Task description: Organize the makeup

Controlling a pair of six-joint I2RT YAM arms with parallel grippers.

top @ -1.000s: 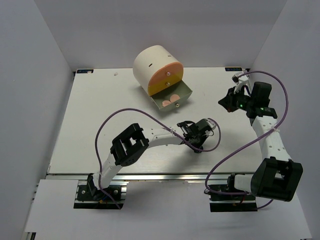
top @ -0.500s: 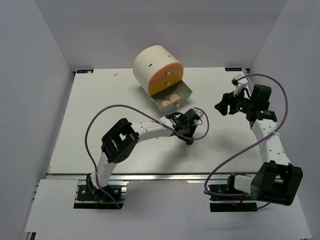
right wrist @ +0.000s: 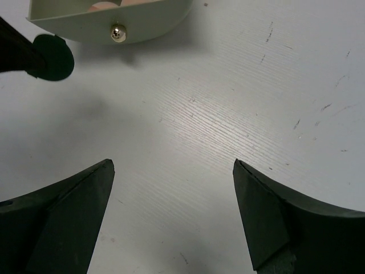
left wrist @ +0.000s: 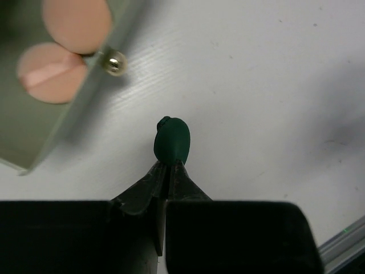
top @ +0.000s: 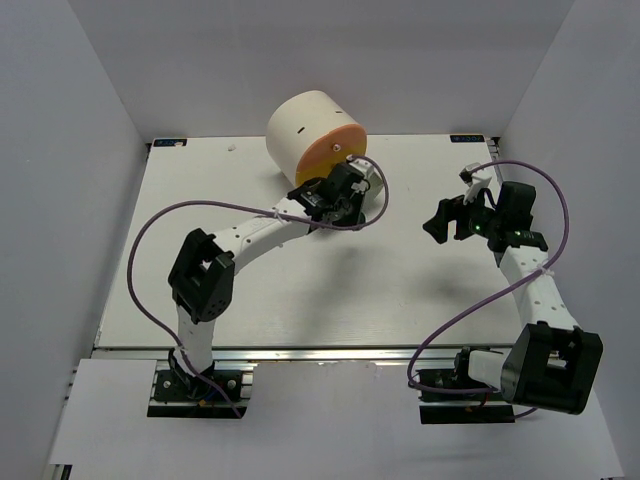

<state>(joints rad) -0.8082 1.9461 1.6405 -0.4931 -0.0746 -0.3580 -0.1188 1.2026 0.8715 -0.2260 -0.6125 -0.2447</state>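
Note:
My left gripper [left wrist: 170,164] is shut on the edge of a dark green disc [left wrist: 172,137], one piece of the makeup. It holds the disc above the white table, just off the front of the open grey-green drawer [left wrist: 34,142]. Two peach-pink discs [left wrist: 77,21] lie in that drawer, overlapping. In the top view the left gripper [top: 348,193] hangs over the drawer, below the cream cylinder [top: 310,130]. My right gripper [right wrist: 173,165] is open with only bare table between its fingers. From there I see the green disc [right wrist: 54,57] and the drawer's knob [right wrist: 118,32] ahead.
The cream cylinder with its orange-yellow front [top: 330,158] stands at the table's back centre. Purple cables loop from both arms over the table [top: 300,290]. White walls close in the left, back and right sides.
The left arm has swung from the table's middle up to the drawer, carrying the green disc. The right gripper has opened wide and shifted slightly left.

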